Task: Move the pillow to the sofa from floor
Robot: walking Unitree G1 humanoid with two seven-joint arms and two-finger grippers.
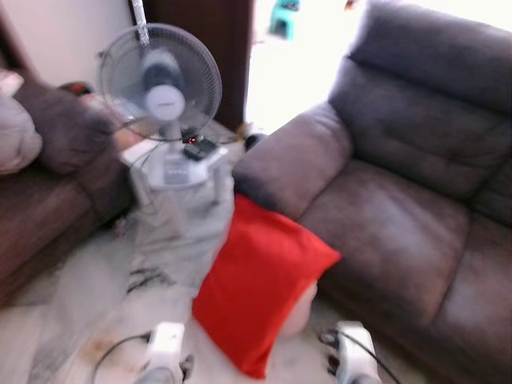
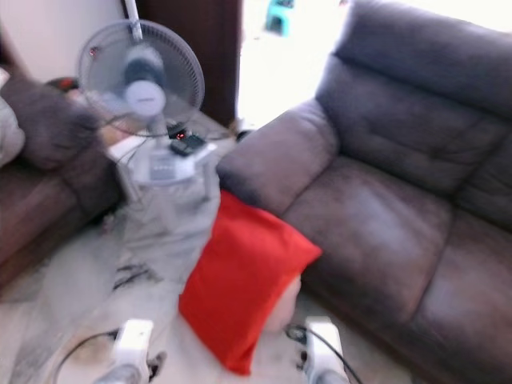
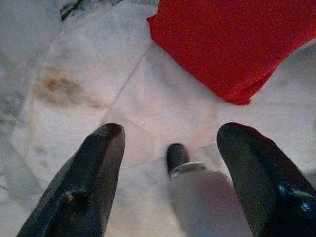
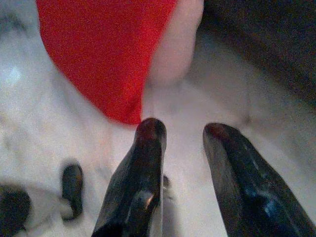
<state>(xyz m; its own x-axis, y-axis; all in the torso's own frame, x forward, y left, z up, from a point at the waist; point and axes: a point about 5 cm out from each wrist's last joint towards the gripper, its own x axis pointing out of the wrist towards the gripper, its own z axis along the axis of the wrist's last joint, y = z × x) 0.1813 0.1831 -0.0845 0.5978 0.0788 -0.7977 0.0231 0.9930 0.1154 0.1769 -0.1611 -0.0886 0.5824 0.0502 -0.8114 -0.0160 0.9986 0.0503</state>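
my left gripper and right gripper hang low over the floor, both with fingers apart and holding nothing; just ahead the red pillow leans on the sofa front, one corner down; i'd close in squarely, pinch each side edge, then lift clear of the fan beyond.

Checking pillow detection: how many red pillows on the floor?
1. The red pillow stands on the floor, leaning against the grey sofa, right of the fan. Others may be hidden.
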